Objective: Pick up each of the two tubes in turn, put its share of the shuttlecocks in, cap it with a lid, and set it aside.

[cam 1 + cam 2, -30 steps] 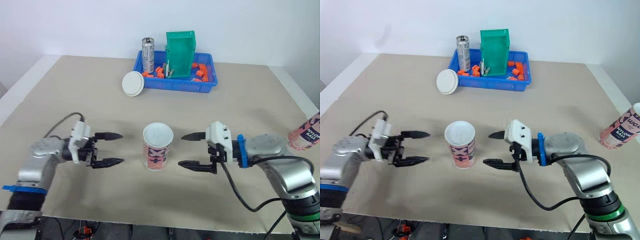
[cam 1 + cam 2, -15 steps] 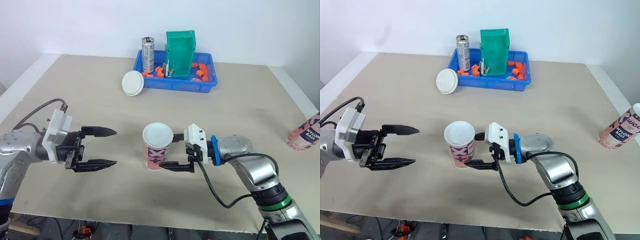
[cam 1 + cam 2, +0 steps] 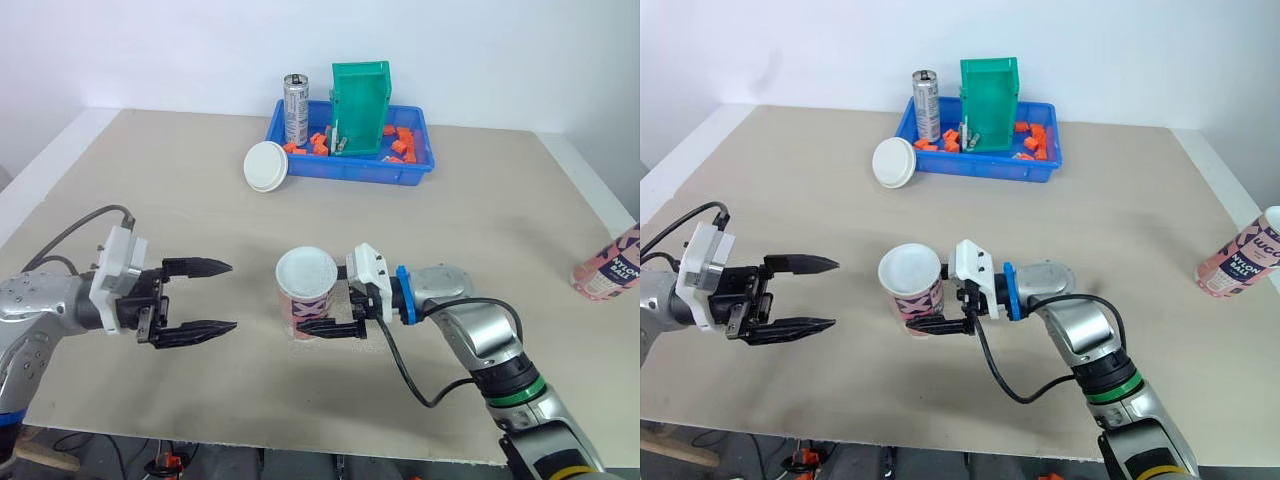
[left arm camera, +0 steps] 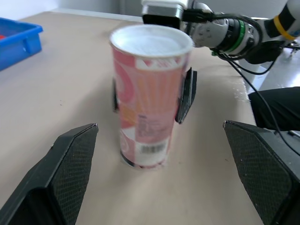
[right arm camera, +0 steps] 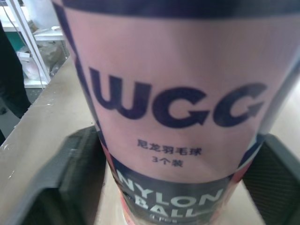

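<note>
Well in front of tray (image 3: 350, 171), tube (image 3: 300, 302) stands upright, right gripper (image 3: 318, 310) closing on its sides, left gripper (image 3: 232, 296) spread wide near its other side; step judged: tube pick-up; next needs firm, level lift off the table.

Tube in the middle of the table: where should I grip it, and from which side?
Take the tube by its wall around mid-height, coming in level from the robot's right, where the right gripper has its fingers on either side. It stands upright with a straight round wall, so a sideways pinch should seat well and leave the top free.
</note>
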